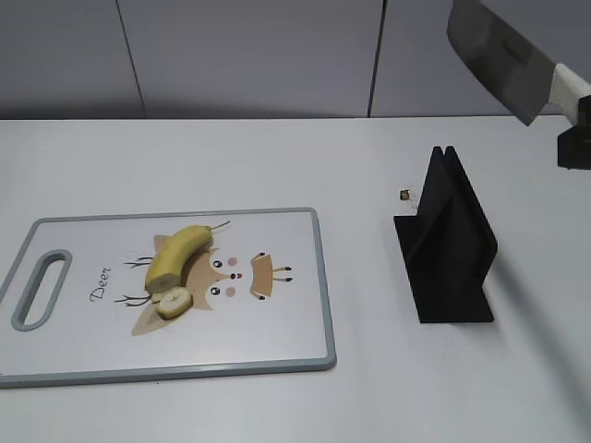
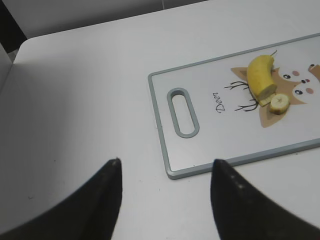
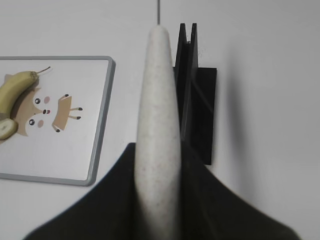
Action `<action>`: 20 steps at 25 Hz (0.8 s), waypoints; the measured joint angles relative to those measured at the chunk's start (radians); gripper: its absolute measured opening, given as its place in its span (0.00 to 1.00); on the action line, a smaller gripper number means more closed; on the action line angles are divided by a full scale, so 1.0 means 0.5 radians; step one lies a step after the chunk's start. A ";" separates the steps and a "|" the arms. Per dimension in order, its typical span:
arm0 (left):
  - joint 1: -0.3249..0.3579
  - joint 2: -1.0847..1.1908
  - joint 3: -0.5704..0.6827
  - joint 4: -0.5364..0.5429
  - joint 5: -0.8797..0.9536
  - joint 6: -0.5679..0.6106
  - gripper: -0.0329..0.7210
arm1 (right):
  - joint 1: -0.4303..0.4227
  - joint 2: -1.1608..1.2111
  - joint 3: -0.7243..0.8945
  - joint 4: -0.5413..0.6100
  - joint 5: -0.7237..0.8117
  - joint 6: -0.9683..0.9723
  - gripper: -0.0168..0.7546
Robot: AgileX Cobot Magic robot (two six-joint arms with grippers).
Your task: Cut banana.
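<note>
The yellow banana (image 1: 180, 255) lies on the deer-print cutting board (image 1: 277, 351) with a small round slice (image 1: 174, 303) at its cut end. It also shows in the left wrist view (image 2: 261, 76) and the right wrist view (image 3: 16, 87). My right gripper (image 3: 157, 165) is shut on the knife's white handle (image 3: 156, 100). It holds the grey blade (image 1: 494, 51) high at the top right, above the black knife stand (image 1: 450, 235). My left gripper (image 2: 165, 170) is open and empty over the bare table, left of the board's handle slot (image 2: 182, 112).
The knife stand (image 3: 192, 90) stands to the right of the board. A small dark object (image 1: 404, 195) lies on the table by the stand's far end. The white table ends at a grey wall.
</note>
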 joint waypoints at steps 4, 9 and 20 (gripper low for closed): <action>0.000 0.000 0.000 0.003 0.000 -0.015 0.78 | 0.000 0.036 0.069 -0.172 -0.071 0.248 0.23; 0.000 0.000 0.000 0.003 0.000 -0.022 0.78 | 0.000 0.191 0.099 -0.359 -0.236 0.454 0.23; 0.000 0.000 0.000 0.003 0.000 -0.022 0.78 | 0.000 0.707 0.106 -0.498 -0.450 0.494 0.23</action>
